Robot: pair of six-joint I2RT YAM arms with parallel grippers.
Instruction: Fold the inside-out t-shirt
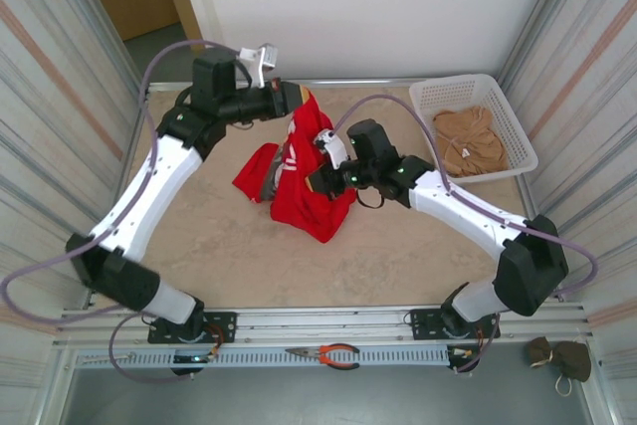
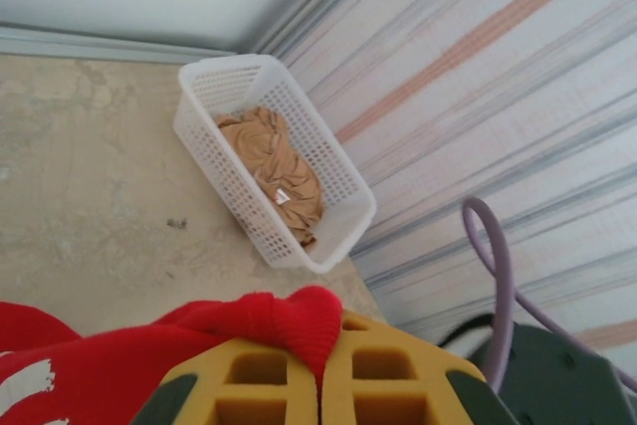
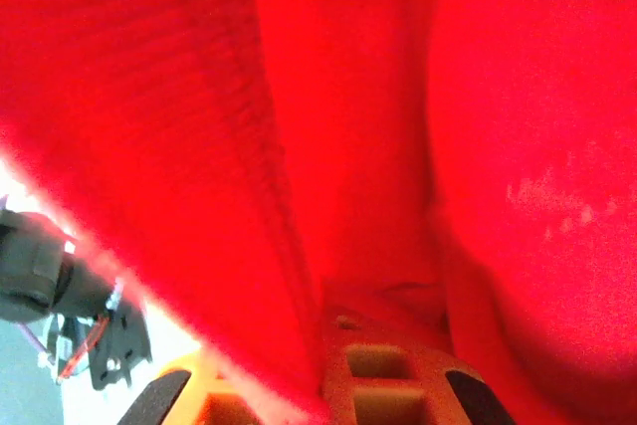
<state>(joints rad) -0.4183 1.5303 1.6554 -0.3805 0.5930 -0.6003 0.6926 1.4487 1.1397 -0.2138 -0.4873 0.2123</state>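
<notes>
Inside-out t-shirt [image 1: 311, 201] cloth is clamped in both grippers. In the left wrist view, the left gripper [image 2: 320, 370] has its yellow pads [image 2: 254, 375] pressed together, with a rounded fold of the red ribbed edge sticking up between them. In the right wrist view, the right gripper [image 3: 323, 370] is likewise closed, a ribbed red fold caught between its pads, and red fabric drapes close over the lens.

From above, the left gripper [image 1: 295, 102] holds the shirt's upper end raised near the far middle of the table [image 1: 219, 246]. The right gripper [image 1: 320, 182] grips it lower down from the right side. The garment hangs between them in a crumpled bunch, its lower part resting on the tabletop, a white print patch showing. A white plastic basket [image 1: 428, 97] sits in the far right corner, well apart from the shirt, holding a tan-brown garment [image 1: 473, 141]. Orange-handled pliers [image 1: 328, 354] lie on the near rail between the arm bases.
</notes>
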